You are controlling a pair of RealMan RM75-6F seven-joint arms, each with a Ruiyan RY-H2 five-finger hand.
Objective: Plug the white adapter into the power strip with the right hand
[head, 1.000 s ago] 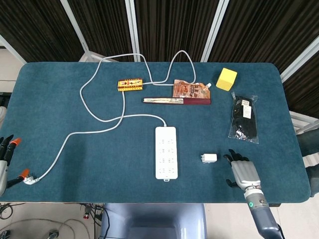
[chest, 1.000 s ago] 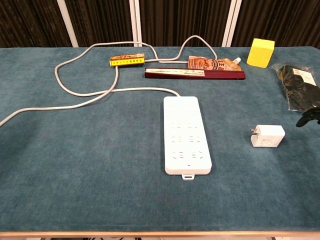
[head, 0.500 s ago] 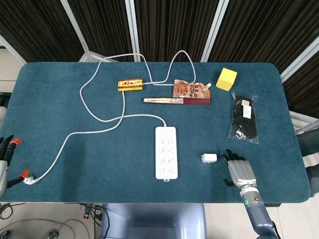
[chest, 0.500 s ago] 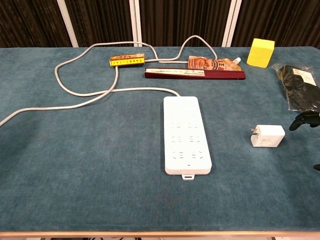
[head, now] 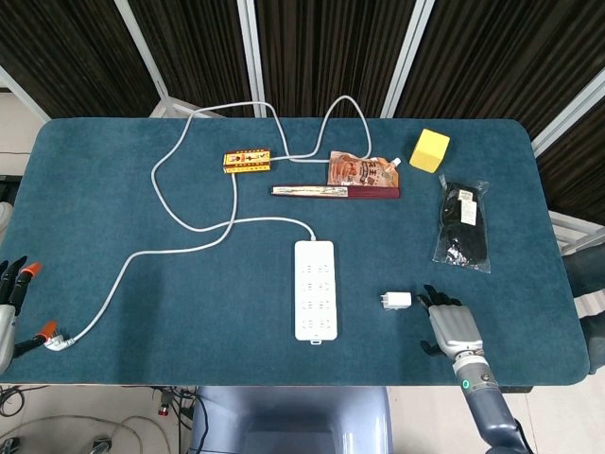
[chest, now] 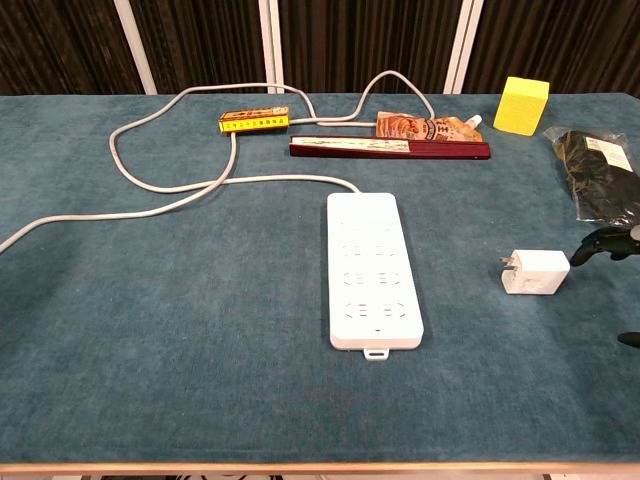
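The white adapter (head: 397, 301) (chest: 536, 271) lies on the blue table, prongs toward the white power strip (head: 315, 288) (chest: 371, 268) just to its left. My right hand (head: 448, 323) hovers immediately right of the adapter, fingers apart, holding nothing; its dark fingertips (chest: 600, 243) nearly reach the adapter's right side, and contact is unclear. In the chest view only those fingertips show at the right edge. My left hand (head: 9, 301) is over the table's left edge, holding nothing, by the strip's plug (head: 55, 339).
The strip's white cable (head: 194, 227) loops over the left and back of the table (head: 123, 189). At the back lie an orange box (head: 247, 162), a dark red flat case (head: 336, 191), a sauce pouch (head: 359, 169) and a yellow block (head: 429, 149). A black bagged item (head: 463, 225) lies right.
My right hand has slid left and slightly toward the adapter, closing the gap to it. The adapter, power strip and left hand have not moved.
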